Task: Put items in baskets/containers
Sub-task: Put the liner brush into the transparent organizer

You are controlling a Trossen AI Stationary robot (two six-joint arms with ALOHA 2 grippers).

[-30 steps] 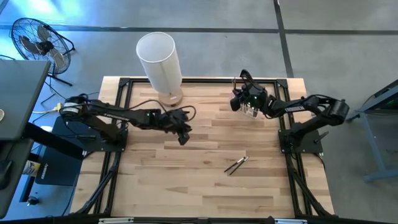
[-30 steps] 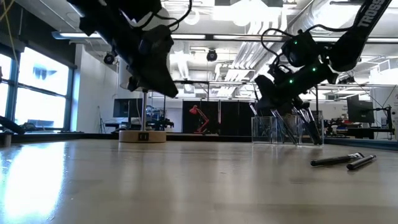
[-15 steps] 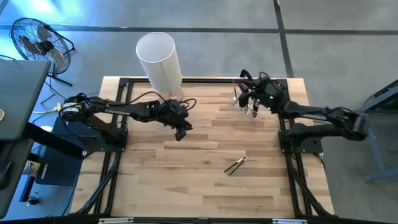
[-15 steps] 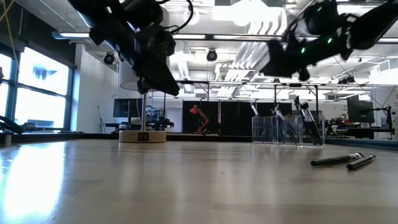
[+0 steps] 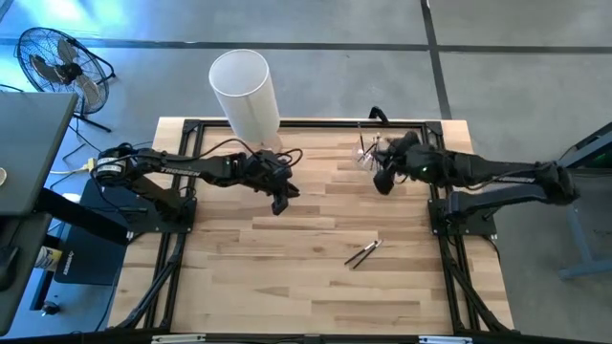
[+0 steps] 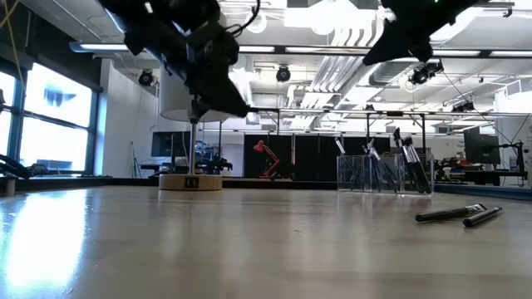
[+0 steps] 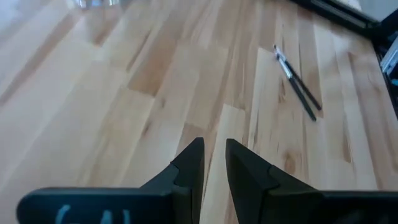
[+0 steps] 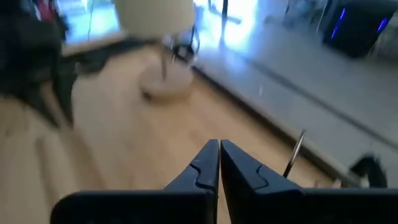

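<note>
Two thin dark-handled makeup brushes (image 5: 363, 254) lying together on the wooden table (image 5: 316, 287), pointing diagonally, nearer the right jaws (image 5: 382, 184), hovering closed, empty; left jaws (image 5: 278, 204) slightly parted, empty

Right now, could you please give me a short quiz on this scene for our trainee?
1. True or false: the right hand is shut and holds nothing.
2. How many brushes lie loose on the table?
3. Which container shows brushes standing inside it: A) the cylinder, or B) the holder?

Key: 1 true; 2 two; 3 B.
</note>
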